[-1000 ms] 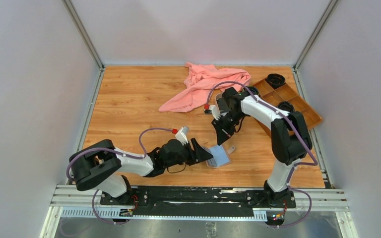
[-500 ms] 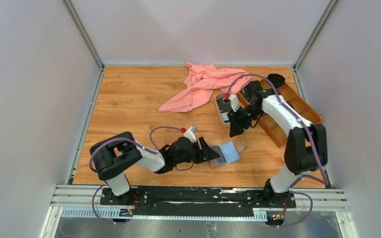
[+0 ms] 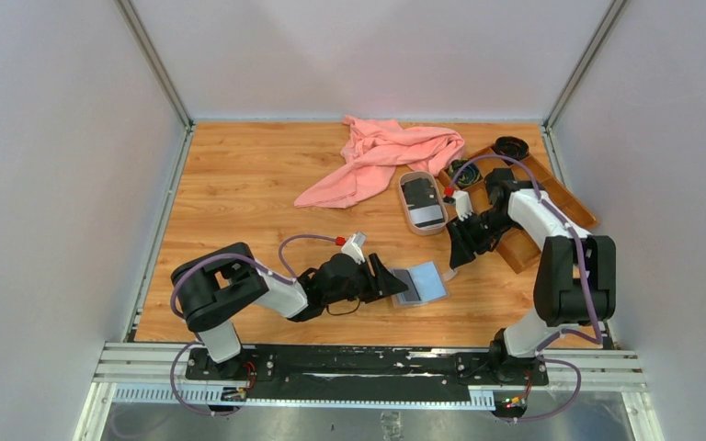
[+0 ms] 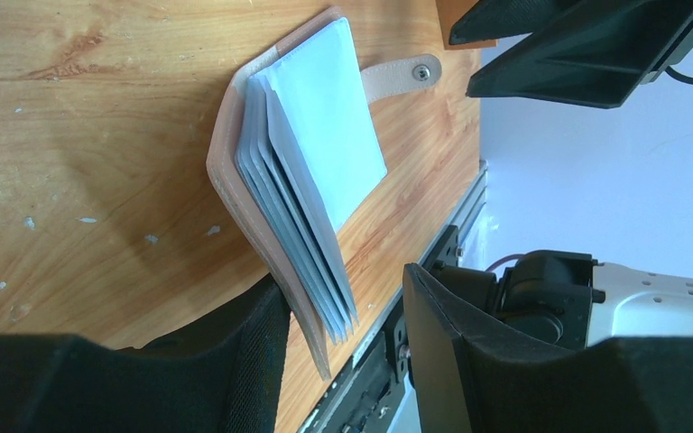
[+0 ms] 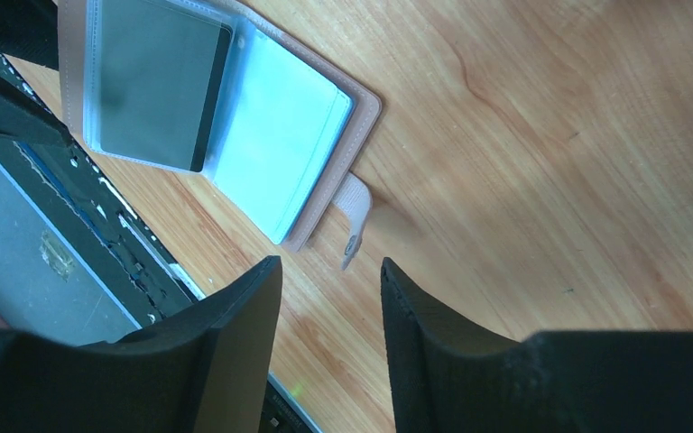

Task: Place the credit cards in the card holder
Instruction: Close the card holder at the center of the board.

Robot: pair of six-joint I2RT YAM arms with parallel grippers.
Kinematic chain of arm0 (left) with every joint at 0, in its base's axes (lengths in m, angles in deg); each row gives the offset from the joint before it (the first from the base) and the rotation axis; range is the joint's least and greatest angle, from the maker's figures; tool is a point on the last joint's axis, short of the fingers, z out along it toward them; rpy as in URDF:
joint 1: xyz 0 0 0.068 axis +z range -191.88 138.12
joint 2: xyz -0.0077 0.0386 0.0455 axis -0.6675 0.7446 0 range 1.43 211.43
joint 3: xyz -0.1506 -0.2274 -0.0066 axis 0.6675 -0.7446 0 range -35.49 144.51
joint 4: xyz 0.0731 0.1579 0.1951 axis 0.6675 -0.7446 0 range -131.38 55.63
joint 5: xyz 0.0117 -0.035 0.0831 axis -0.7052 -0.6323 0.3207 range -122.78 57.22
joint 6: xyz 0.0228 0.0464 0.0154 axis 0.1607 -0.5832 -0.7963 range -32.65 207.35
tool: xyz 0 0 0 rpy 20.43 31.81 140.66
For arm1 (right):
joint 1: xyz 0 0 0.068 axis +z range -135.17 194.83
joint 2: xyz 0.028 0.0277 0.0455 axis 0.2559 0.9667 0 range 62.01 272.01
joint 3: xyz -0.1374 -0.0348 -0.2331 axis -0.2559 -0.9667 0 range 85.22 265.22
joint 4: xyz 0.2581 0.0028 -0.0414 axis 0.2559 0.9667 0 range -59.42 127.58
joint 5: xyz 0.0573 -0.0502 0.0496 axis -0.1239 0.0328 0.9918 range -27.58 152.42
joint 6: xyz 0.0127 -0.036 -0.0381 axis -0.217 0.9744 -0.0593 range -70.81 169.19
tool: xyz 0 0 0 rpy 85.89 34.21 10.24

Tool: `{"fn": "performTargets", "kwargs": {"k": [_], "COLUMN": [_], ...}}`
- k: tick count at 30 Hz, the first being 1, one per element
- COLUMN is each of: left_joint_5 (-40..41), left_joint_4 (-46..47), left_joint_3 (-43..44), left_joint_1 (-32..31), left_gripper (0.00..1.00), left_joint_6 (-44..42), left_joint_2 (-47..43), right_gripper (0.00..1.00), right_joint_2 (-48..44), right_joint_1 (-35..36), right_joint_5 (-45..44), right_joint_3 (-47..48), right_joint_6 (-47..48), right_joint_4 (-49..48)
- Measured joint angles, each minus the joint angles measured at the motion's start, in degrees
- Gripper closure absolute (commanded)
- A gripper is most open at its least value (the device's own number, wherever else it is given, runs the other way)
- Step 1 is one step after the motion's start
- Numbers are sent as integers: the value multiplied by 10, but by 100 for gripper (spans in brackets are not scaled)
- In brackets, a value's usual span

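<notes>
Straddling the open card holder (image 3: 423,282), lower centre, left gripper (image 3: 393,284) is spread; right gripper (image 3: 452,261), centre right, spread, empty.

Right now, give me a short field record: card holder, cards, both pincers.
card holder: open on the table, sleeves fanned up, snap tab loose
filed: one dark card in a sleeve
loose credit cards: dark, in the oval tray
left pincer: open, straddling the holder's near edge
right pincer: open, empty, near the snap tab
</notes>
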Motion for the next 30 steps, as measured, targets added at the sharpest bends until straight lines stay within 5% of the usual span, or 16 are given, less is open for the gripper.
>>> {"fn": "performTargets", "kwargs": {"k": [6, 23, 27, 30], "left_joint_5": [0, 0, 0, 0], "left_joint_4": [10, 25, 26, 26], "left_joint_3": [0, 0, 0, 1], "left_joint_1": [0, 0, 0, 0], "left_gripper": [51, 51, 53, 55], "left_joint_6": [3, 6, 6, 5], "left_joint_2": [4, 8, 9, 12], "right_gripper": [69, 80, 98, 100], "right_joint_2": [27, 57, 66, 66], "right_joint_1": [-1, -6, -6, -7], "right_joint_5": [2, 2, 1, 1], "right_joint_3": [0, 2, 2, 4], "right_joint_6": [7, 11, 12, 14], "right_joint_4": [1, 13, 16, 19]}}
